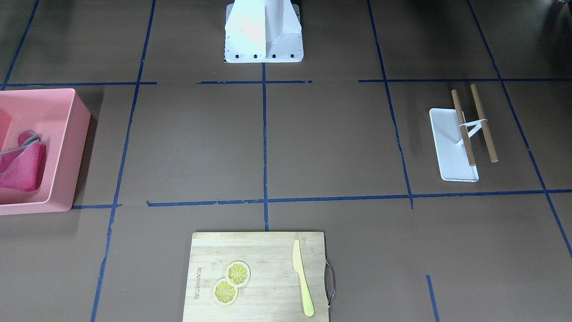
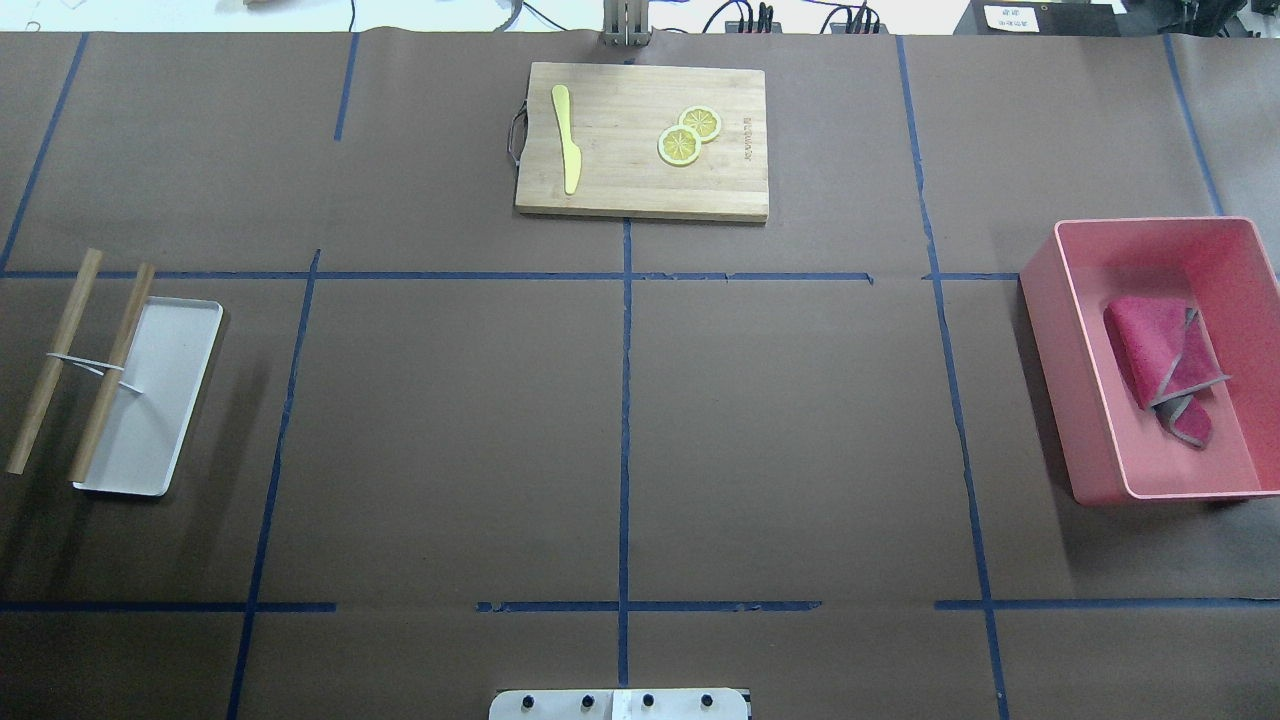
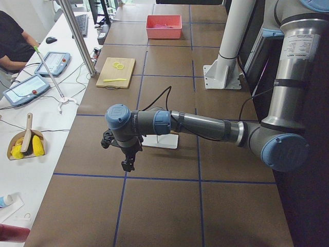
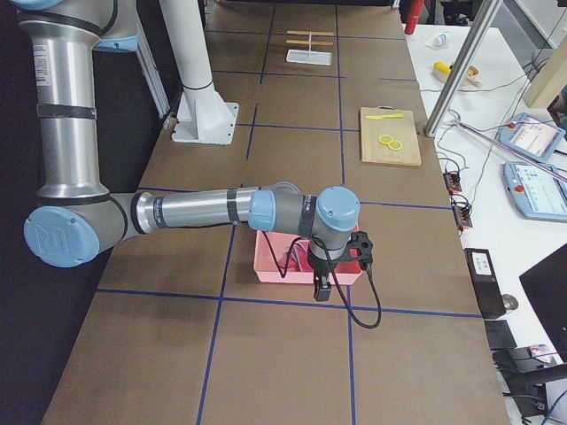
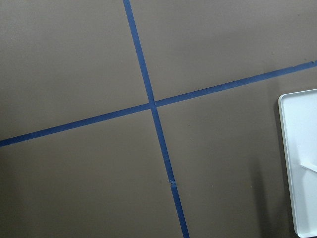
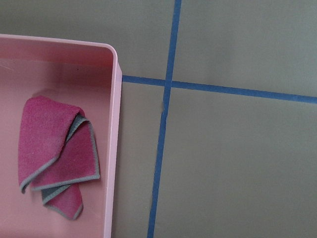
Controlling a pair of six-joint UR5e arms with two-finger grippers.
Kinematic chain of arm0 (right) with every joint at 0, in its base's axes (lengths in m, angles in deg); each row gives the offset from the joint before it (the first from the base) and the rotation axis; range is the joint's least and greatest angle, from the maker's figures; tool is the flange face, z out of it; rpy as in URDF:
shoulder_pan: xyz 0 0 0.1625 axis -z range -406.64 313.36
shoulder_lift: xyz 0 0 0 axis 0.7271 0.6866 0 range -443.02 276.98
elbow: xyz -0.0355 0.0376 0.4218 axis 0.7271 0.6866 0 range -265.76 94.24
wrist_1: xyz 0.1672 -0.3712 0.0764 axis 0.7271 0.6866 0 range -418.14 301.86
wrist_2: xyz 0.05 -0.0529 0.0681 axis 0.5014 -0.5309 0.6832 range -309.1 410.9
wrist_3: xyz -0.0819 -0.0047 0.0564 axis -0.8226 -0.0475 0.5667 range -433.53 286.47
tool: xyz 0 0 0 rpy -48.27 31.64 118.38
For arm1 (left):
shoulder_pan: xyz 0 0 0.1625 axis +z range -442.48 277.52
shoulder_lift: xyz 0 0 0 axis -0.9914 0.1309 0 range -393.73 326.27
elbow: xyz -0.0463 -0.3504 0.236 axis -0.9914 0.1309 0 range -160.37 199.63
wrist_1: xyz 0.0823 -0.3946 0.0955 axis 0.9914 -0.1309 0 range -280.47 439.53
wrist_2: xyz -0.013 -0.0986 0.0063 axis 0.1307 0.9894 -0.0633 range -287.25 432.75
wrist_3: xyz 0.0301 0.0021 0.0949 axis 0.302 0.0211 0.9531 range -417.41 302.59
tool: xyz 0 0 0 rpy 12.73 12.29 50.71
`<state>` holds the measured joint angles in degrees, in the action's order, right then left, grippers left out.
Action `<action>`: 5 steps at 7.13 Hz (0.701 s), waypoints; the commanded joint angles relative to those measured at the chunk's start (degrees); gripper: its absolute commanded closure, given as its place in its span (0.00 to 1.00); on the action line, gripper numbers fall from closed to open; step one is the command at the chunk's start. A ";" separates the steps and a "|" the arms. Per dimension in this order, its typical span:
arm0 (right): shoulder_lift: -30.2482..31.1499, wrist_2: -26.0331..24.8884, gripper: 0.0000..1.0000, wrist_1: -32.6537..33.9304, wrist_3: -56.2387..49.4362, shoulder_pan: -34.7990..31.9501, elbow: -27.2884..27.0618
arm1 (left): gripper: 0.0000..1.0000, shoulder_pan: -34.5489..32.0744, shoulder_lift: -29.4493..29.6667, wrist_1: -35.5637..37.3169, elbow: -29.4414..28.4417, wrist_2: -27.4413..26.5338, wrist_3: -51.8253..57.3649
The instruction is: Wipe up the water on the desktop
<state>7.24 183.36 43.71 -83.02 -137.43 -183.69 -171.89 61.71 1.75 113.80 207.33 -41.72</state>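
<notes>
The desktop (image 2: 450, 430) is dark brown with blue tape lines; I can make out no water on it. A folded pink cloth (image 2: 1165, 365) lies in a pink bin (image 2: 1045, 330) at the robot's right. My right gripper (image 4: 322, 289) hangs above the bin's outer edge, seen only in the exterior right view, and it is open. The right wrist view shows the cloth (image 6: 54, 153) to its left. My left gripper (image 3: 127, 163) hovers over the desktop beside a white tray (image 3: 162, 141), seen only in the exterior left view, and it is open.
The white tray (image 2: 170, 400) with a rack of two wooden rods (image 2: 100, 370) lies at the robot's left. A bamboo cutting board (image 2: 640, 180) with a yellow knife (image 2: 566, 140) and two lemon slices (image 2: 688, 135) sits at the far edge.
</notes>
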 commanded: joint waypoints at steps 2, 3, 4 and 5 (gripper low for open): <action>0.62 0.17 0.00 -0.07 0.00 0.00 -0.06 | 0.00 -0.06 -0.17 -0.45 0.23 0.24 -0.21; 0.54 0.17 0.00 -0.07 0.00 0.00 -0.15 | 0.00 -0.06 -0.17 -0.45 0.23 -0.02 -0.22; 0.62 0.26 0.00 -0.15 0.00 0.00 -0.24 | 0.00 -0.06 -0.17 -0.27 0.14 -0.20 -0.13; 0.54 0.34 0.00 -0.07 0.00 0.00 -0.32 | 0.00 -0.06 -0.17 -0.10 0.23 -0.20 -0.13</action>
<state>7.82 183.60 43.60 -83.02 -137.43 -183.92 -171.95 61.54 1.47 113.98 207.23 -41.87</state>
